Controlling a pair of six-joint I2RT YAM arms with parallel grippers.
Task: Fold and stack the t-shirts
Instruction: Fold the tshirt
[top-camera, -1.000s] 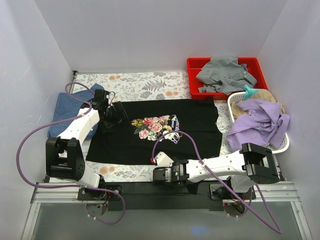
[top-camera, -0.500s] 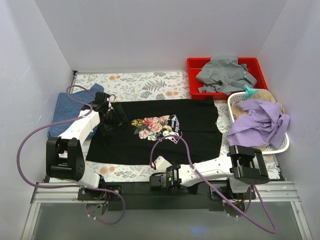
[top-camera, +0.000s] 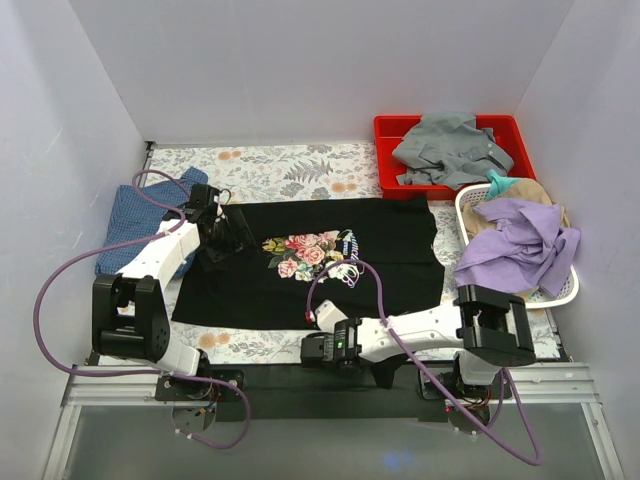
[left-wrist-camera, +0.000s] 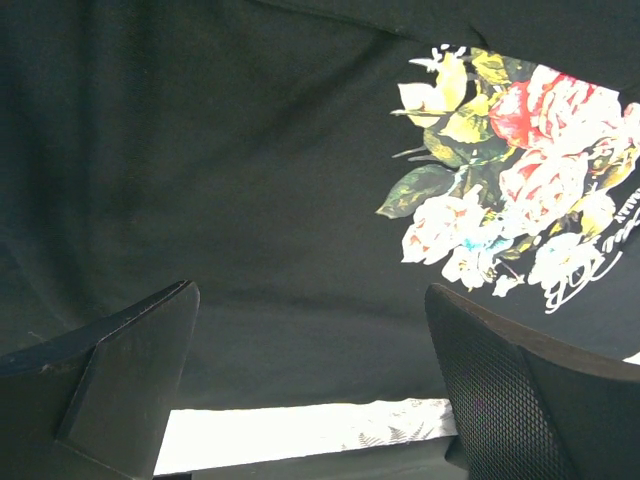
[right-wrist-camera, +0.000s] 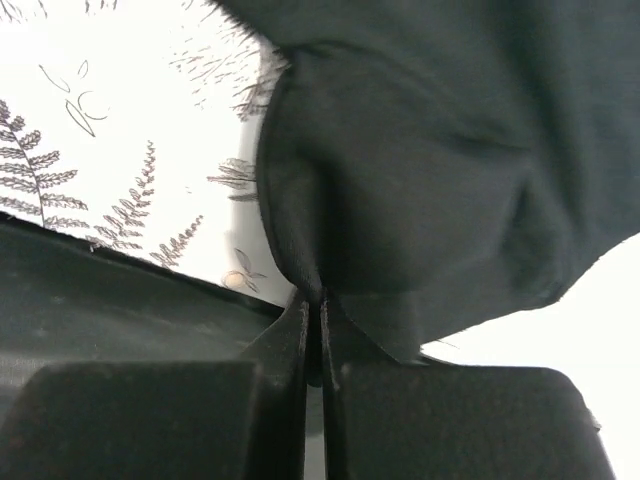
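Note:
The black t-shirt (top-camera: 390, 260) with its pink-rose print (top-camera: 305, 255) lies spread flat in the middle of the table. The mottled blue t-shirt (top-camera: 125, 225) lies folded at the far left. My right gripper (top-camera: 312, 335) is low at the black shirt's near hem and shut on it. In the right wrist view the gripper (right-wrist-camera: 320, 300) pinches a bunched fold of black cloth (right-wrist-camera: 420, 180). My left gripper (top-camera: 228, 238) hovers over the shirt's left part. In the left wrist view it (left-wrist-camera: 310, 370) stands open and empty above the black cloth (left-wrist-camera: 250, 180), with the rose print (left-wrist-camera: 510, 180) to its right.
A red bin (top-camera: 385, 150) holding a grey garment (top-camera: 450, 150) stands at the back right. A white basket (top-camera: 465, 205) heaped with purple cloth (top-camera: 520, 245) sits on the right. A leaf-patterned tablecloth (top-camera: 290, 170) covers the table, and white walls close it in.
My right gripper has shut on the near hem of the black t-shirt after shifting slightly left. The left arm has barely moved and stays open.

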